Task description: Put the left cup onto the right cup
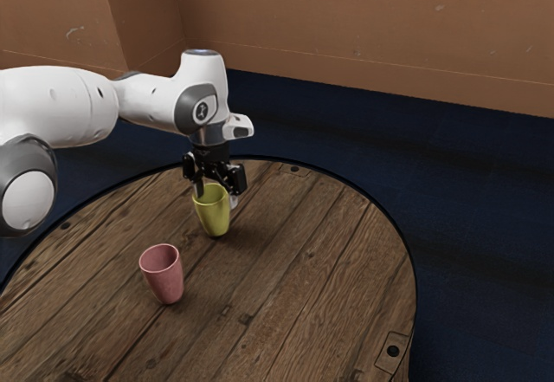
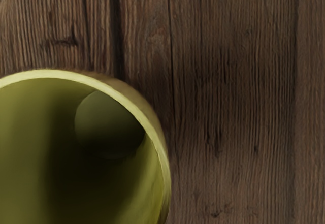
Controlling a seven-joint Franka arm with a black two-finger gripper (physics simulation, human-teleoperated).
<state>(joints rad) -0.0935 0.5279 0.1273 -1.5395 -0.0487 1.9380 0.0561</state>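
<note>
Arm (image 1: 86,105): white, reaching in from the exterior view's left and bending down over the far part of the table (image 1: 303,287)
Claw (image 1: 211,184): hanging straight down at the rim of the yellow-green cup (image 1: 212,210); cannot tell from here whether it is gripping the rim or standing spread
Yellow-green cup: sitting mouth-up directly under the claw, leaning a little; cannot tell whether its base is resting on the planks
Wrist view: looking down into the yellow-green cup (image 2: 76,158), its rim and round inner bottom showing just under the hand, table (image 2: 228,107) planks running beside it
Pink cup (image 1: 162,273): standing mouth-up on the planks, nearer the camera and toward the exterior view's left of the yellow-green cup, apart from it
Table: round, weathered dark wood, carrying both cups
Surroundings: dark blue floor (image 1: 450,191) lying around the table, brown wall (image 1: 346,18) rising behind
</note>
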